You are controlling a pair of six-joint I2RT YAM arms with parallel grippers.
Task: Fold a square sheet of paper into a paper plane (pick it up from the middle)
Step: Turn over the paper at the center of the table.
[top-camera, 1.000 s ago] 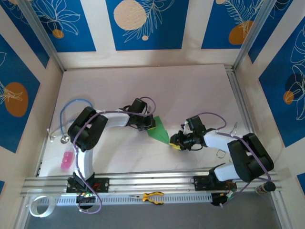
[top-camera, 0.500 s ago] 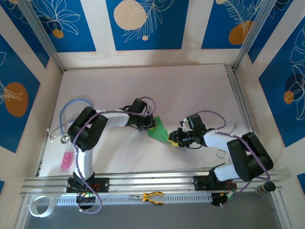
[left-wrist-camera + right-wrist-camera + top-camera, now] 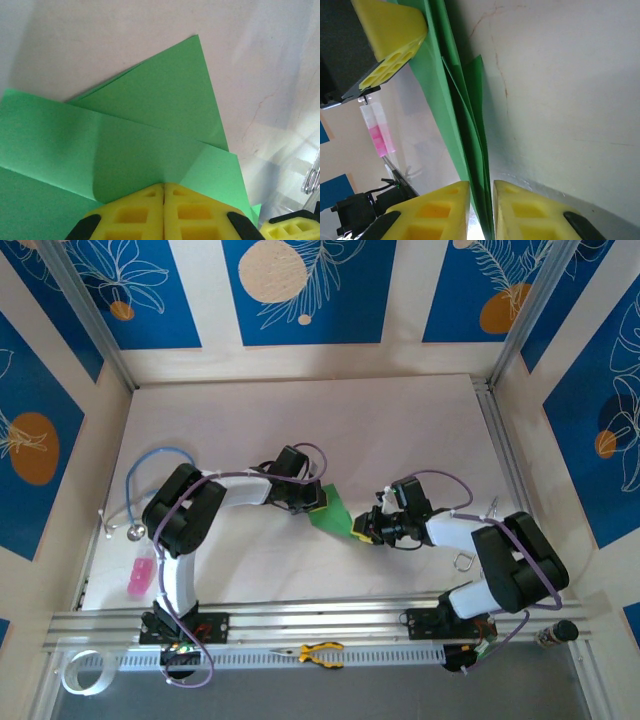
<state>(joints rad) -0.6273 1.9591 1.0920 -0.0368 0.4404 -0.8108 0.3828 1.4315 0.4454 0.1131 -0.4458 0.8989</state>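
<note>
The square sheet of paper [image 3: 334,508] is bright green and folded into layers with a pointed end [image 3: 150,120]. It lies near the table's middle. My left gripper [image 3: 317,500] is shut, its yellow fingertips [image 3: 150,192] meeting and pressing on the paper's left part from above. My right gripper [image 3: 361,531] is at the paper's right corner. In the right wrist view the layered edge of the paper [image 3: 465,140] runs between my right gripper's [image 3: 481,192] narrow jaws, which are closing on it. The left gripper's finger [image 3: 390,35] shows at the top left there.
A pink object [image 3: 140,576] and a blue cable [image 3: 150,462] lie at the left edge. Yellow-handled pliers [image 3: 320,652] rest on the front rail, with a tape roll [image 3: 82,672] at the near left. A metal clip [image 3: 463,561] sits beside the right arm.
My right gripper has shifted a little at the paper's right corner and its jaws have narrowed on it. The left gripper has stayed put.
</note>
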